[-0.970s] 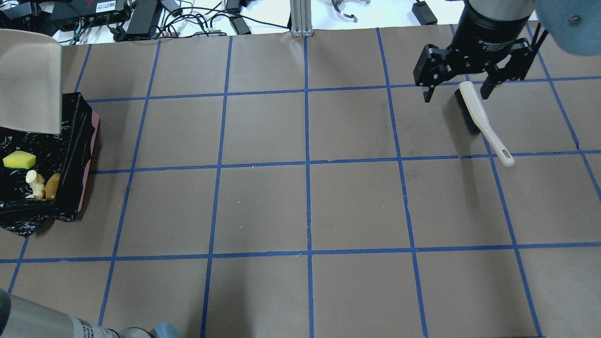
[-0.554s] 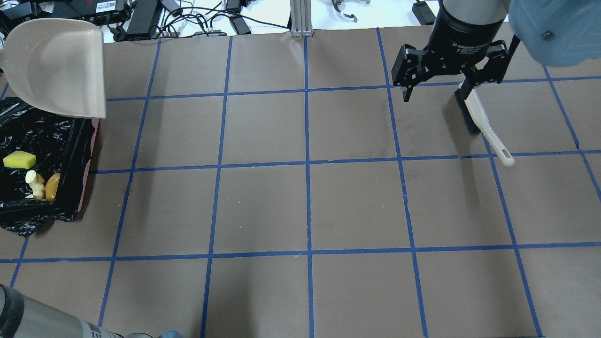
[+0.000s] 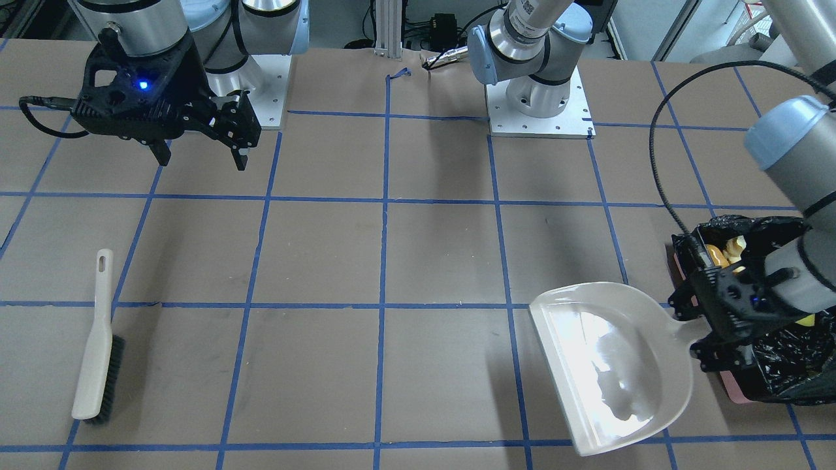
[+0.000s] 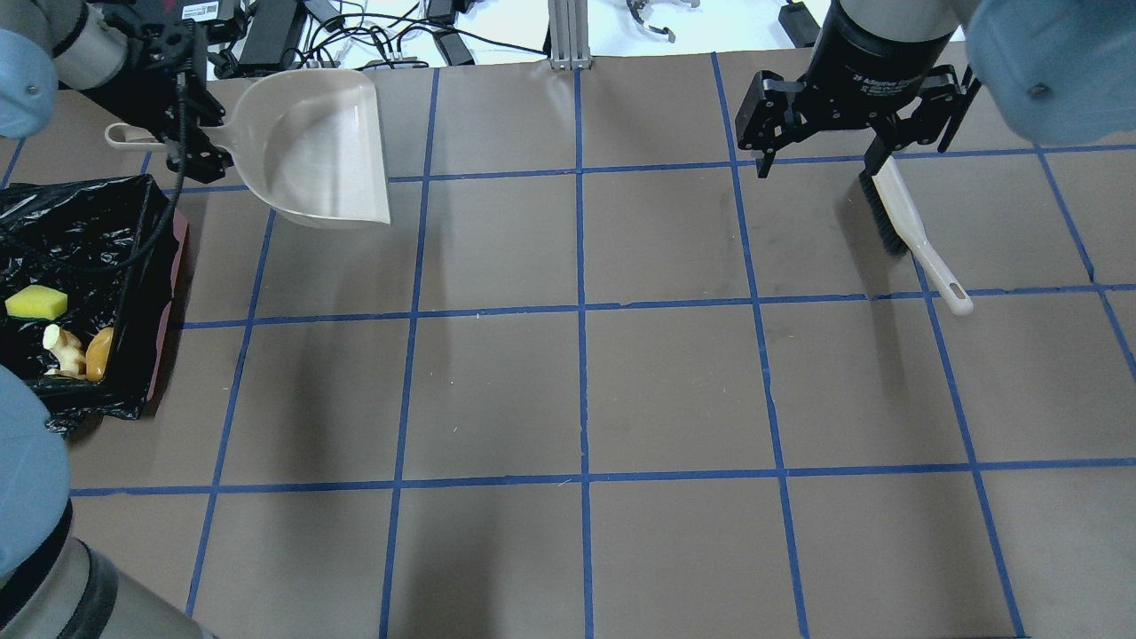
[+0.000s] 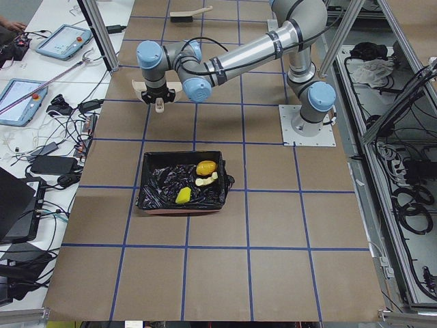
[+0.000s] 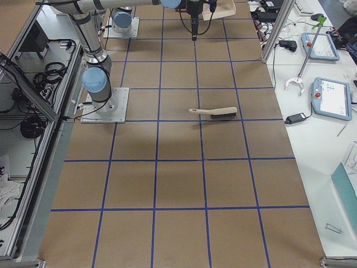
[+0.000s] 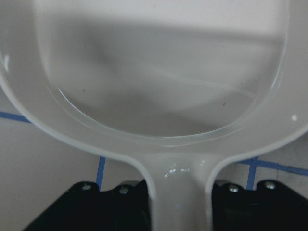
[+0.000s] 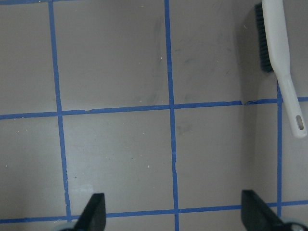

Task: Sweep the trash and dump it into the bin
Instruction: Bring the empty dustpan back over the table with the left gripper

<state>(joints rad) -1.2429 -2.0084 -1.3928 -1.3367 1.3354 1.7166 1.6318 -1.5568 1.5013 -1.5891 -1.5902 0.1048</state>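
Observation:
My left gripper [image 4: 182,133] is shut on the handle of the empty beige dustpan [image 4: 319,146], which it holds over the table just beyond the bin; both also show in the front view, the gripper [image 3: 718,316] and the pan [image 3: 607,365]. The pink bin [image 4: 169,302] with its black bag holds the trash: the yellow sponge [image 4: 35,303], the pale ginger root and the yellow-brown potato [image 4: 99,352]. My right gripper [image 4: 816,164] is open and empty, hovering at the far right next to the brush [image 4: 923,248].
The white brush with black bristles lies flat on the table [image 3: 98,346], and shows at the upper right of the right wrist view [image 8: 279,48]. Cables and power bricks [image 4: 266,27] lie beyond the table's far edge. Blue tape lines grid the brown table.
The left arm swung the dustpan away from above the bin, rightward over the table, and it now lies flatter. The right gripper shifted left off the brush and stays open.

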